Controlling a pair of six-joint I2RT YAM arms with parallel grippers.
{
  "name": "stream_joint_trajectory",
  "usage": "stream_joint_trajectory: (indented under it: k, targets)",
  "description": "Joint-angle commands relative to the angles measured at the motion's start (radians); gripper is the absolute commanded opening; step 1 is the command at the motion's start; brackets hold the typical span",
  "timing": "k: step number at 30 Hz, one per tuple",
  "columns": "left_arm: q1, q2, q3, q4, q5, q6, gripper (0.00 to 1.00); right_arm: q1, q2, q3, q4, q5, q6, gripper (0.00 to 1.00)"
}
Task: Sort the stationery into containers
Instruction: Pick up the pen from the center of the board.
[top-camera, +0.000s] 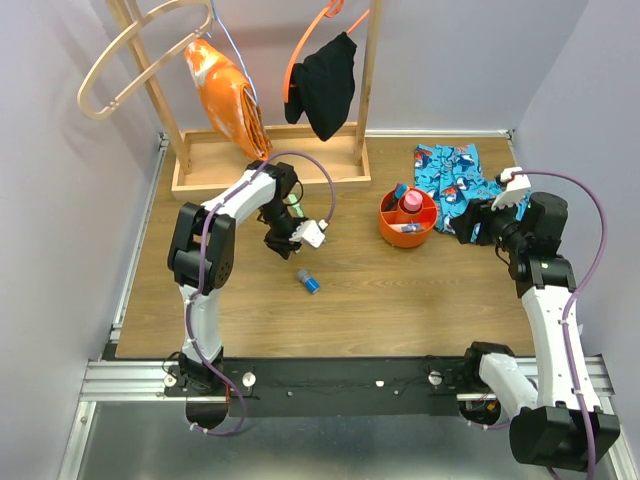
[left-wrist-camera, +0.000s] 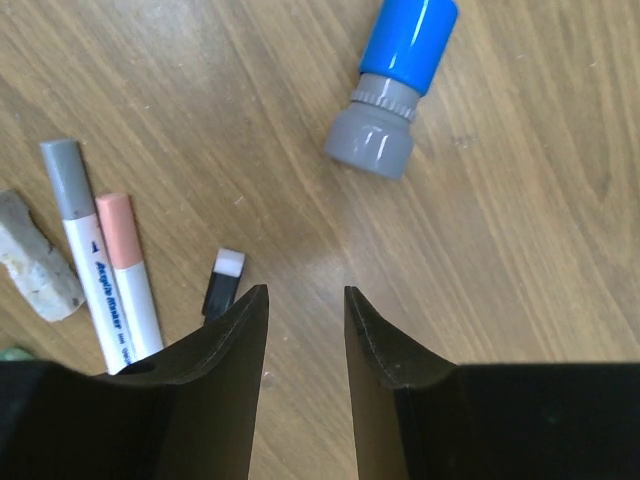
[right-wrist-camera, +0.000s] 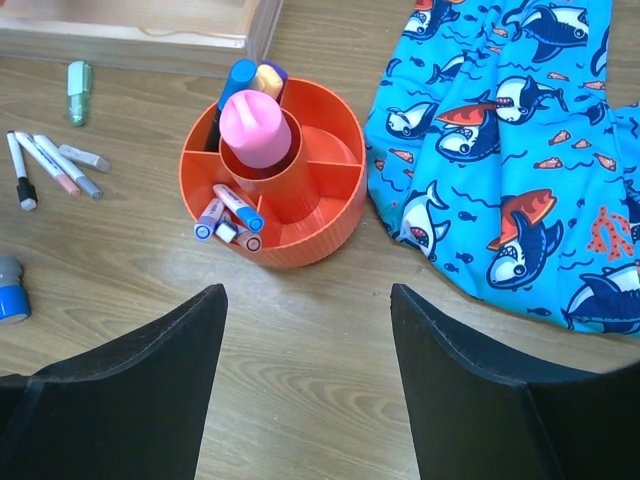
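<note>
Stationery sits in two places on the wooden table (top-camera: 400, 300). The orange tub (right-wrist-camera: 300, 250) holds part of it: a pink tube (right-wrist-camera: 255, 125) upright in the middle well, a blue marker (right-wrist-camera: 238, 78) and a purple-tipped marker (right-wrist-camera: 270, 78) standing in the compartment at twelve o'clock, and a few short markers (right-wrist-camera: 230, 215) lying in the compartment at seven o'clock, their ends over the rim. The right gripper (right-wrist-camera: 307, 292) hangs at three o'clock from the tub, its jaws spread wide with nothing between them. A shark-print cloth (right-wrist-camera: 500, 150) lies at three o'clock of the tub, just beside it. The rest of the pens lie loose at about nine o'clock of the tub, by the left gripper (left-wrist-camera: 305, 295), whose jaws stand a narrow gap apart, gripping nothing, only wood showing between. Seen from its wrist, a blue tube with a grey cap (left-wrist-camera: 395, 85) lies on its side at one o'clock of the tips, apart from them. At nine to ten o'clock lie a grey-capped white marker (left-wrist-camera: 85, 250) and a peach-capped white marker (left-wrist-camera: 130, 275), side by side and touching, with a small black pen (left-wrist-camera: 223, 283), white at one end, just off one fingertip (left-wrist-camera: 245, 320). A pale lump (left-wrist-camera: 35, 260) lies beyond the markers; what it is I cannot tell. A green item (right-wrist-camera: 78, 78) lies near the wooden rack base (right-wrist-camera: 130, 35).
</note>
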Motion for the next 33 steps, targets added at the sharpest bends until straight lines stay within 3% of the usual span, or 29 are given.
stream_joint_trajectory:
  k: [1, 19, 29, 33]
  targets:
    - [-0.005, 0.024, -0.001, 0.030, -0.048, 0.020, 0.44, -0.005, -0.012, -0.011, -0.020, -0.009, 0.016, 0.74]
    - [-0.006, 0.162, 0.114, 0.082, -0.061, 0.000, 0.46, -0.005, 0.041, -0.014, 0.011, 0.014, 0.021, 0.74]
    - [-0.006, 0.126, 0.265, -0.048, 0.009, 0.014, 0.47, -0.005, 0.064, -0.022, 0.037, 0.021, 0.018, 0.75]
    - [-0.009, 0.179, 0.324, -0.055, 0.000, -0.006, 0.48, -0.005, 0.075, -0.022, 0.052, 0.021, 0.019, 0.75]
